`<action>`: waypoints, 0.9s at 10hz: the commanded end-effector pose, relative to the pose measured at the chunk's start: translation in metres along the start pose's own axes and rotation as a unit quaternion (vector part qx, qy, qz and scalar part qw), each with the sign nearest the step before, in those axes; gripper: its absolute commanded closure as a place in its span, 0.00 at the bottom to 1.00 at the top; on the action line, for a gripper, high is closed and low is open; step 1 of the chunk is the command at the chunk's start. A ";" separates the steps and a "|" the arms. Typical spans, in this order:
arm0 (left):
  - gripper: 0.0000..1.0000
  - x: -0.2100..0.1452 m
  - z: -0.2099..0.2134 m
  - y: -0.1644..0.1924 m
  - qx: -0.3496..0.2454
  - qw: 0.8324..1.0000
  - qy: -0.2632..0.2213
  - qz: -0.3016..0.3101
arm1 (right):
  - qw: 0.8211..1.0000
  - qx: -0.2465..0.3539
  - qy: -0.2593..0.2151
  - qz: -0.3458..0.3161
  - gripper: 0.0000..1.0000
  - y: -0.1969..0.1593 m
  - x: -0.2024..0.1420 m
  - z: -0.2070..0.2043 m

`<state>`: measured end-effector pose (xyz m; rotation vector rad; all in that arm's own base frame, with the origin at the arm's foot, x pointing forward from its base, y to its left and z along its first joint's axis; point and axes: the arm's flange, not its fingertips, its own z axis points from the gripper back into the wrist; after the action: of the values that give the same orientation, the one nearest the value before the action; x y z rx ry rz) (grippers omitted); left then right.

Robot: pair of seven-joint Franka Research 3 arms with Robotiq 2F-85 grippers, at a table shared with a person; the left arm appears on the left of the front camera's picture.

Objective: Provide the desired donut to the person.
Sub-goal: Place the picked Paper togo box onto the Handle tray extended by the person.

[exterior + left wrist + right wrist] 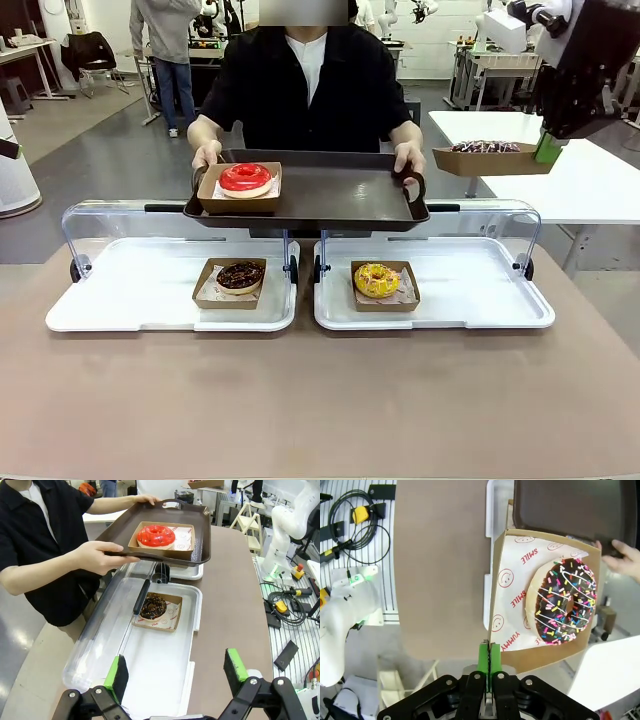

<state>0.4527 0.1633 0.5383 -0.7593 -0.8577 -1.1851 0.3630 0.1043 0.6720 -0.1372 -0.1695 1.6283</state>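
The person (300,90) holds a dark brown serving tray (340,195) over the table's far side. On the tray's left end lies a red-glazed donut (245,178) in a cardboard box, also seen as the red donut (156,535). My right gripper (548,148) hangs high at the right, level with the tray. It is shut on the edge of a cardboard box holding a chocolate sprinkle donut (567,600), just right of the person's hand (408,160). My left gripper (176,670) stands open to the left of the left white tray, with nothing between its fingers.
Two white trays (130,300) (480,300) with opened clear lids lie side by side on the brown table. The left one holds a chocolate donut (240,277), the right one a yellow donut (376,280). A white table (590,180) stands at the right.
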 end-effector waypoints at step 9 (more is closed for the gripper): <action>0.00 0.001 0.001 0.000 0.003 1.000 -0.002 0.000 | 1.000 0.001 0.000 0.000 1.00 0.002 -0.001 -0.001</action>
<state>0.4527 0.1633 0.5383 -0.7593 -0.8577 -1.1850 0.3630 0.1043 0.6720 -0.1371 -0.1694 1.6284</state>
